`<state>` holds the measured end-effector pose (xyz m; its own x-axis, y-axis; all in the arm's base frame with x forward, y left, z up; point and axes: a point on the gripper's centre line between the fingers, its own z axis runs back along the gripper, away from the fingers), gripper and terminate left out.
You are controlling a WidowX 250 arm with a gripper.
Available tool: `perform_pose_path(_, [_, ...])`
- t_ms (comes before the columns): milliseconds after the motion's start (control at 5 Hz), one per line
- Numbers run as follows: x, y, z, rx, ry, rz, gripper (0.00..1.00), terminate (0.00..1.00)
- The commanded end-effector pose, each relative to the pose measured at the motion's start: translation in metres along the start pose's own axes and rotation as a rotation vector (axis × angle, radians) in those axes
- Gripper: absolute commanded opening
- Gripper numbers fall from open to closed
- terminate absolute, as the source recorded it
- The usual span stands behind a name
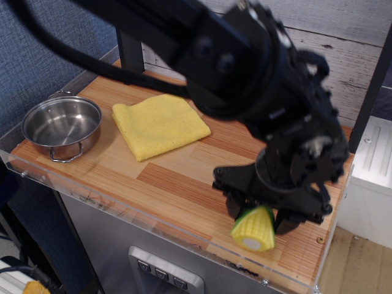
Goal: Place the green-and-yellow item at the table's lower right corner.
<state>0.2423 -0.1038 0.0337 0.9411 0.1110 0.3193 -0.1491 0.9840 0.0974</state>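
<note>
Claw is clamped on the green-and-yellow item, one black finger on each side of the cob. Pale flat end faces the camera and slightly down, green husk end tucked up between the fingers. The cob sits over the worktop close to its front right corner, just inside the clear acrylic edge. Can't tell whether it's touching the wood or hanging just above it; no clear shadow gap visible, the arm blocks a lot.

Step in hand, as I read it: transport is basically done, this is the final lowering and set-down at the target corner.

Next move calls for:
- Confirm contact with the wood before letting go. The cob is round and stubby, likely to roll if dropped from any height.
- It's tilted in the grip, so expect it to tip onto its side on release. Roll direction matters: the front edge is near.
- Open the fingers just enough to clear, then lift straight up so they don't drag the cob toward the edge.

Rest of the scene is well clear of the drop zone: yellow cloth toward the back left, steel pot at the front left corner. Nothing to collide with near the corner.
</note>
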Motion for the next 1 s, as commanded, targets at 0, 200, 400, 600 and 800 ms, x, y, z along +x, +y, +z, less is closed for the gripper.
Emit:
perform_pose_path(0, [-0.014, 0.002, -0.011, -0.003, 0.014, -0.02, 0.0, 0.0])
perform_pose_path(200, [-0.012, 0.004, -0.009, 0.032, 0.029, 0.001, 1.0, 0.0])
perform_pose_path(400, [-0.011, 0.007, -0.007, 0.027, 0.026, 0.004, 1.0, 0.0])
perform_pose_path(600, [-0.011, 0.01, 0.001, 0.022, 0.031, 0.013, 1.0, 0.0])
perform_pose_path(800, [-0.009, 0.014, 0.007, 0.009, 0.014, 0.024, 1.0, 0.0])
